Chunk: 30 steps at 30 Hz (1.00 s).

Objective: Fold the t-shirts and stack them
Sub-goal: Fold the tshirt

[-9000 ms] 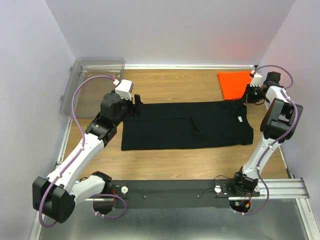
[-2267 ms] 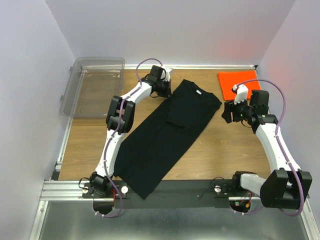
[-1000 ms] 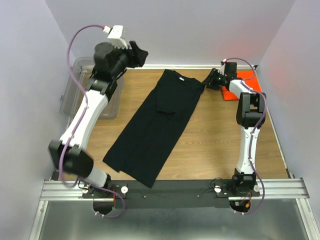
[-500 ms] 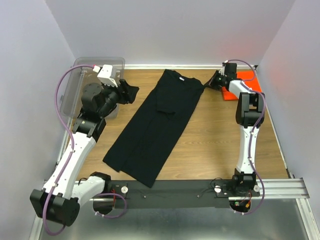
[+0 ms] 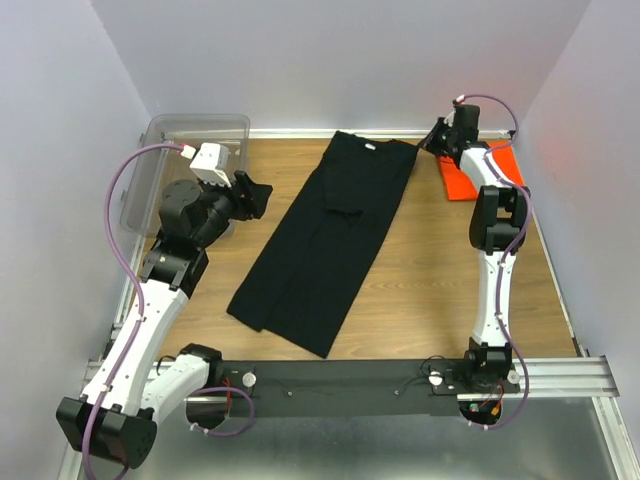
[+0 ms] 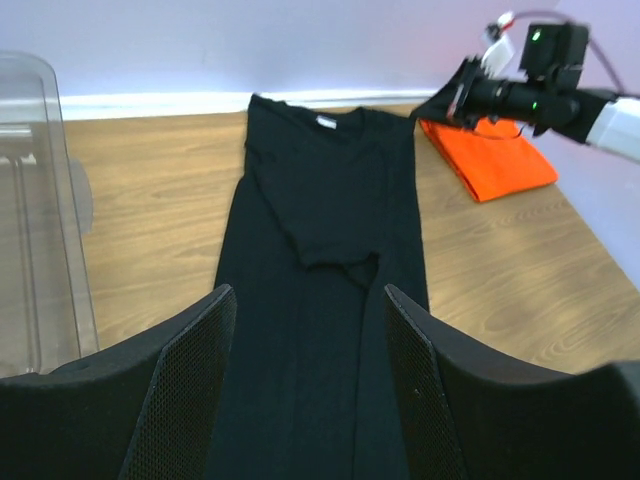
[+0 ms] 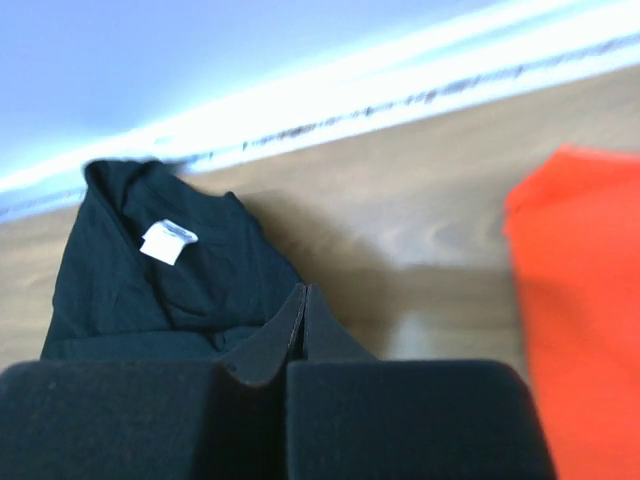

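The black t-shirt (image 5: pixel 330 235) lies on the wooden desk (image 5: pixel 440 280) as a long, narrow band. It runs aslant from the middle of the far edge, where its collar and white neck label (image 5: pixel 371 147) sit, down toward the near edge left of centre. A sleeve is folded in over the upper part of the band. Its far right corner is drawn out toward the right tool (image 5: pixel 436 139), which is closed, pinching a small peak of the black cloth between its fingers, just off the desk surface near the far edge. Just beside that tool, in the far right corner of the desk, lies the orange t-shirt (image 5: pixel 478 172), folded into a flat rectangle and apart from the black one.

The left tool (image 5: pixel 256 194) hangs above the desk near the left edge, its jaws wide apart and holding nothing, aimed across at the black t-shirt without touching it. The clear plastic bin (image 5: pixel 195 128) stands at the far left corner, close behind the left arm.
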Each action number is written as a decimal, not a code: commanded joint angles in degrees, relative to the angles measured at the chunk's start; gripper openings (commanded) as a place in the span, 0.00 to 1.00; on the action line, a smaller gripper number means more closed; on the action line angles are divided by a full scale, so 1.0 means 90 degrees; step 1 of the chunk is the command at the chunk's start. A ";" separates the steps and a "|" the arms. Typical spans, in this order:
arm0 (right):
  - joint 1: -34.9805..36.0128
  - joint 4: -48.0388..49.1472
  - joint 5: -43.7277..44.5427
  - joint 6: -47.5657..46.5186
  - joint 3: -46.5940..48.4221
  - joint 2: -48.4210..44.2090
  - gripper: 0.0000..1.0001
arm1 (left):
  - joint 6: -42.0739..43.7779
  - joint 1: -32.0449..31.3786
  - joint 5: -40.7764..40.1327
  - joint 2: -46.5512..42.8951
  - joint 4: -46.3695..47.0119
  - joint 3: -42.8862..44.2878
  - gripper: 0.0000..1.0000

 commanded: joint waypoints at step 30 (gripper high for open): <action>0.7003 -0.0145 -0.0162 -0.8178 -0.8834 -0.7581 0.84 | -0.3944 0.0444 -0.1644 -0.0525 -0.3176 -0.2050 0.95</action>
